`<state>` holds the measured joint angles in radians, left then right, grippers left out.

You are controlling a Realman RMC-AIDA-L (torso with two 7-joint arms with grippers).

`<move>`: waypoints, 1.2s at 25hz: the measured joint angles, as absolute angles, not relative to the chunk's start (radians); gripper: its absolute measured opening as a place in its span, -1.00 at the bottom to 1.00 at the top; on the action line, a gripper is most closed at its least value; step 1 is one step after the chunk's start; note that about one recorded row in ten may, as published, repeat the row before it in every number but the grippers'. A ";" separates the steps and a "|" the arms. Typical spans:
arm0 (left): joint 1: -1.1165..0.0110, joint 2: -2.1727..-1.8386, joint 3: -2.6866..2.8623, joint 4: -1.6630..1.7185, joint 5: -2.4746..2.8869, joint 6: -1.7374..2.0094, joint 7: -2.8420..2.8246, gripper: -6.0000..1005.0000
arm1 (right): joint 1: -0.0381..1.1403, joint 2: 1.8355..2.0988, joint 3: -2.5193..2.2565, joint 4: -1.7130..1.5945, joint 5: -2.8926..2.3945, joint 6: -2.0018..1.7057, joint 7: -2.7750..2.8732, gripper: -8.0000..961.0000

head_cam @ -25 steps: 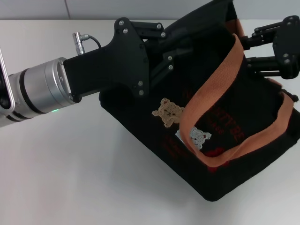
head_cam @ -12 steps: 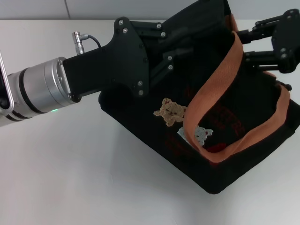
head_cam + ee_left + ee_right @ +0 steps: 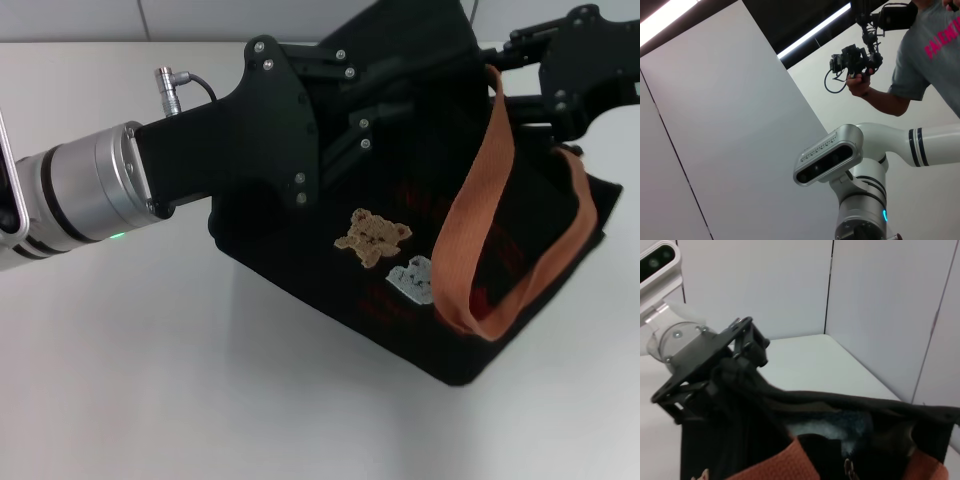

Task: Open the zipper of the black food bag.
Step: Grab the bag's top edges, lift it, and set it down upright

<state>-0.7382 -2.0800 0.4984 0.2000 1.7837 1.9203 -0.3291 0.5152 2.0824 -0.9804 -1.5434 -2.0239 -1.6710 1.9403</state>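
The black food bag [image 3: 400,200] lies tilted on the white table, bears and red lettering facing up. An orange-brown handle [image 3: 480,230] hangs in a loop down its side. My left gripper [image 3: 375,110] is shut on the bag's upper left corner, and the right wrist view shows it clamping the fabric [image 3: 732,370]. My right gripper [image 3: 515,60] is at the bag's top right end, close to the handle's root. In the right wrist view the bag's mouth gapes along the zipper [image 3: 815,402], with grey lining inside and a small metal pull [image 3: 848,468] low in the opening.
The white table [image 3: 200,380] stretches left and in front of the bag. Pale wall panels stand behind it. The left wrist view faces away from the table, at my right arm with its wrist camera and a person [image 3: 920,55] holding a camera rig.
My right gripper has moved slightly to the left. The bag's right end swung with it, and the handle now hangs in a narrower, steeper loop. The left arm has stayed put.
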 joint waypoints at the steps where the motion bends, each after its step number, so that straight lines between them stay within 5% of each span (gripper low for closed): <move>1: -0.737 -2.080 0.498 0.200 1.784 1.922 -0.329 -0.69 | 0.515 2.083 -0.987 -1.546 -2.023 -1.660 1.940 -0.10; 30: -0.729 -2.080 0.498 0.207 1.785 1.936 -0.328 -0.69 | 0.502 2.078 -0.886 -1.706 -2.045 -1.828 1.977 -0.11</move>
